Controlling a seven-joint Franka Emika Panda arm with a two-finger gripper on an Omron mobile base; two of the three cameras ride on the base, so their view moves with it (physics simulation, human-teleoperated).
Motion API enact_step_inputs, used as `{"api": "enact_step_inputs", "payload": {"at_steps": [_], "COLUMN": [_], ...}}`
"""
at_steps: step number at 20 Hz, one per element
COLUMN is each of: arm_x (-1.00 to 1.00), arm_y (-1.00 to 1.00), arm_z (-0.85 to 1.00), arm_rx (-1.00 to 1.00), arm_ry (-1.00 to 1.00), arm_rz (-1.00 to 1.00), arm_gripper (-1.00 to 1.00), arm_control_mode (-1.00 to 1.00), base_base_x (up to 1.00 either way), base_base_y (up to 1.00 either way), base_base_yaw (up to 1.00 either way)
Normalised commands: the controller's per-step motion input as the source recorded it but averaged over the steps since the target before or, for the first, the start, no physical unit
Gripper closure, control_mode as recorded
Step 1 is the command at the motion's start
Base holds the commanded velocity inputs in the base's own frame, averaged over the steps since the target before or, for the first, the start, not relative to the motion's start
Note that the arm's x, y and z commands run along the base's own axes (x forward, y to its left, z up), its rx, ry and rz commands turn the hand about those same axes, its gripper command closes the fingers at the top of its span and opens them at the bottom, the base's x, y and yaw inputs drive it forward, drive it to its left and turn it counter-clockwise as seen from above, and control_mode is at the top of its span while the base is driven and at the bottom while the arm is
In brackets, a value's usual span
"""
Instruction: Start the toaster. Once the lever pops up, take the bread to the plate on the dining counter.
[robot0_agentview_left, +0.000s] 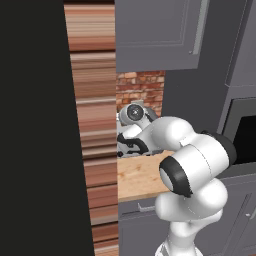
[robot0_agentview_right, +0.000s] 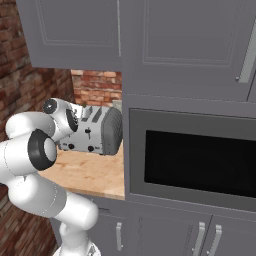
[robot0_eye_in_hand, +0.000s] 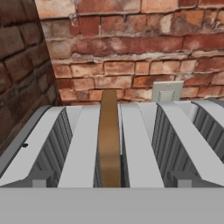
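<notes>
Sitting on a wooden counter (robot0_agentview_right: 85, 172) before a brick wall (robot0_eye_in_hand: 131, 52), the toaster (robot0_agentview_right: 97, 131); hand fingers apart.

You are looking down along the top of the toaster (robot0_eye_in_hand: 140, 144), its slots running away from you toward a red brick wall (robot0_eye_in_hand: 131, 48). The bread (robot0_eye_in_hand: 109, 140) stands on edge in the second slot from the left. A pale wall outlet (robot0_eye_in_hand: 167, 91) sits just behind the toaster.
</notes>
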Motion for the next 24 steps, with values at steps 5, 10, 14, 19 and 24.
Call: {"api": "enact_step_inputs", "payload": {"at_steps": [5,10,14,19,24], "arm_x": [0.00,0.00,0.00,0.00,0.00], "arm_y": [0.00,0.00,0.00,0.00,0.00], "arm_z": [0.00,0.00,0.00,0.00,0.00], "arm_rx": [0.00,0.00,0.00,0.00,0.00], "arm_ry": [0.00,0.00,0.00,0.00,0.00], "arm_rz": [0.00,0.00,0.00,0.00,0.00], "arm_gripper": [-1.00,-1.00,-1.00,-1.00,-1.00], "arm_control_mode": [-1.00,-1.00,-1.00,-1.00,-1.00], "base_base_x": [0.00,0.00,0.00,0.00,0.00], "base_base_y": [0.00,0.00,0.00,0.00,0.00], "base_base_yaw": [0.00,0.00,0.00,0.00,0.00]}}
